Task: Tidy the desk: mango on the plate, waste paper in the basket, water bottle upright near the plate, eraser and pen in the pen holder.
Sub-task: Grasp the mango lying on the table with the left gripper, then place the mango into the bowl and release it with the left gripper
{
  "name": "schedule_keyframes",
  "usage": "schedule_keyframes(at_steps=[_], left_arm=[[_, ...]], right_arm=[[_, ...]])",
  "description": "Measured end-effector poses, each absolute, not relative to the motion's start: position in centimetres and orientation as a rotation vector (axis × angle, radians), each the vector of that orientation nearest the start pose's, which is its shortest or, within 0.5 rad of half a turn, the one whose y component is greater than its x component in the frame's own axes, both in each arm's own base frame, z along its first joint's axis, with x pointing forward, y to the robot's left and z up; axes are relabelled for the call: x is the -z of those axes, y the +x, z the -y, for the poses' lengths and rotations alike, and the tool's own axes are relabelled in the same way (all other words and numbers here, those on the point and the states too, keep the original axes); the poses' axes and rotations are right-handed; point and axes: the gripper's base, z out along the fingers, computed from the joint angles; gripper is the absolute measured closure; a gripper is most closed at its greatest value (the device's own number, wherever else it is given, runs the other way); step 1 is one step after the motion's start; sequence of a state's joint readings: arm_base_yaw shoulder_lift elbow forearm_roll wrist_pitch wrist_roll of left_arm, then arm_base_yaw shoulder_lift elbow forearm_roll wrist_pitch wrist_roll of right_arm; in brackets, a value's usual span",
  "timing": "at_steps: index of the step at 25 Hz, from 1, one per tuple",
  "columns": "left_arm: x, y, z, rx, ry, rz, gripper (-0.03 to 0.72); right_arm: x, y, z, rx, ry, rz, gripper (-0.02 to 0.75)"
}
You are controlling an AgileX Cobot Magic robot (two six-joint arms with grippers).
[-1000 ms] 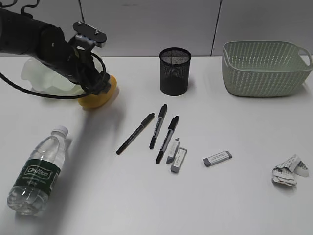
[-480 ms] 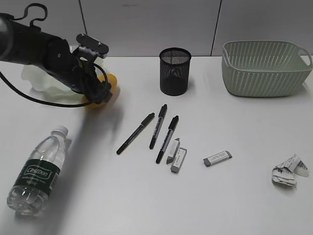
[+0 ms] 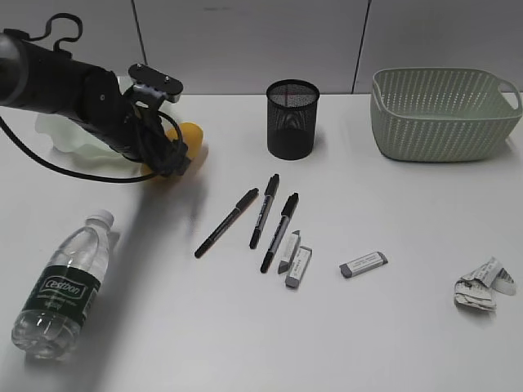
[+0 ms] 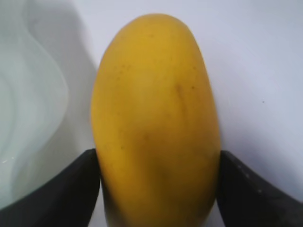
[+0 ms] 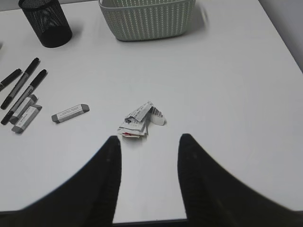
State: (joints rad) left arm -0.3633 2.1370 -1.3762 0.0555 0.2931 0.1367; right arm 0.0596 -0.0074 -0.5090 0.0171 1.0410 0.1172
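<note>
Black fingers of the left gripper (image 4: 158, 189) press both flanks of the smooth yellow-orange mango (image 4: 155, 123), clamped on it just beside the pale green wavy-rimmed plate (image 4: 28, 104) on the white desk (image 3: 368, 327). Right gripper (image 5: 149, 156) hangs half-open and empty above the crumpled white waste paper (image 5: 138, 121)

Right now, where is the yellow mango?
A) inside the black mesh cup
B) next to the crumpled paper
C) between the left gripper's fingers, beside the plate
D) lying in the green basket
C: in the left wrist view the mango sits between the two dark fingers of the left gripper, with the pale plate just beside it, not under it.
</note>
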Motion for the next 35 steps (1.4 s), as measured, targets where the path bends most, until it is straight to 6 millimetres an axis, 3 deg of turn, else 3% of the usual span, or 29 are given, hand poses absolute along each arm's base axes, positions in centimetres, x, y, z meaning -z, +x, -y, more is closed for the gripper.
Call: schedule_keyframes(at_steps=[11, 14, 18, 21, 26, 35], left_arm=[[-13.0, 41.4, 15.7, 0.07, 0.657, -2.473, 0.153], [-15.4, 41.1, 15.7, 0.091, 0.626, -2.448, 0.153], [-21.4, 41.0, 15.3, 0.119, 0.556, -2.256, 0.153], [-23.1, 42.2, 12.9, 0.104, 0.453, -2.156, 0.153], [-20.2, 44.3, 8.8, 0.046, 0.342, -2.18, 0.153], [-14.8, 45.1, 8.5, 0.032, 0.359, -2.285, 0.153]], right_arm=[[-28.1, -0.6, -0.1, -0.133, 0.057, -2.009, 0.409], [-28.1, -0.6, -0.1, -0.133, 0.057, -2.009, 0.409], [-28.1, -0.6, -0.1, -0.133, 0.057, -2.009, 0.409], [-28.1, -0.6, -0.1, -0.133, 0.057, -2.01, 0.409], [-28.1, -0.6, -0.1, -0.133, 0.057, -2.01, 0.409], [-28.1, -0.6, -0.1, -0.133, 0.057, -2.01, 0.409]])
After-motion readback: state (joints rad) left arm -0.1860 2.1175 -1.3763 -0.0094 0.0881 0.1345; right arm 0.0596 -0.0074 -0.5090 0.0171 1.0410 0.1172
